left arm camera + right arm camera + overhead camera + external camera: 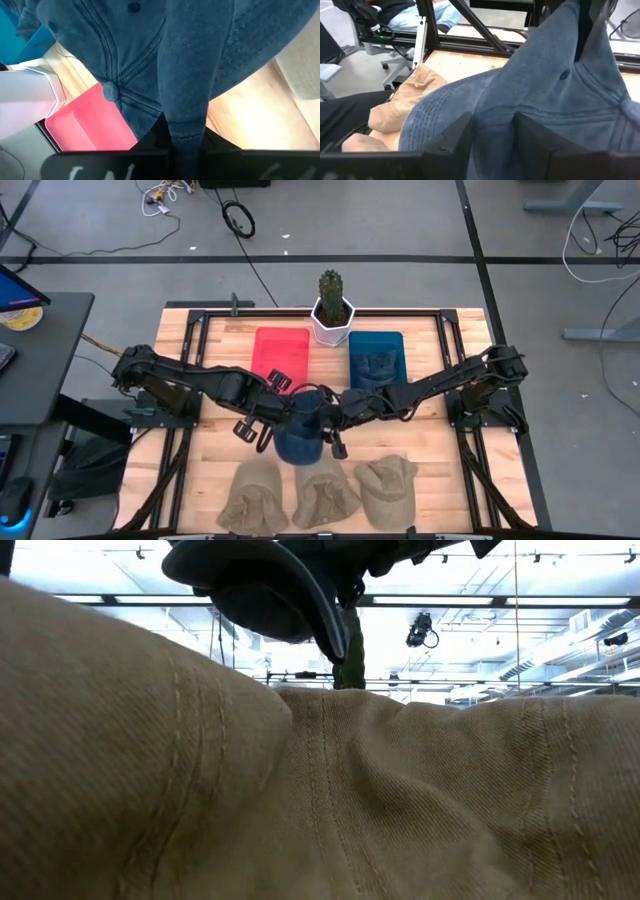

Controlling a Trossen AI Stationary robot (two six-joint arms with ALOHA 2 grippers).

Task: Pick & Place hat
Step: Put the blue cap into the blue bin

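Table (215, 455): three tan hats (322, 495) along the near edge; red tray (280, 352) and blue tray (377, 357) at the far side. Blue hat (300, 432) is held above mid-table between both arms. Left end effector (262, 420) is clamped on its fabric; right end effector (335, 423) is closing on it. Judgement: move both arms together, keep cloth taut, clear the tan hats before lowering toward a tray.

The right gripper (492, 131) is closing on the blue hat (545, 100); a tan hat (402, 97) lies beyond on the table (470, 65).
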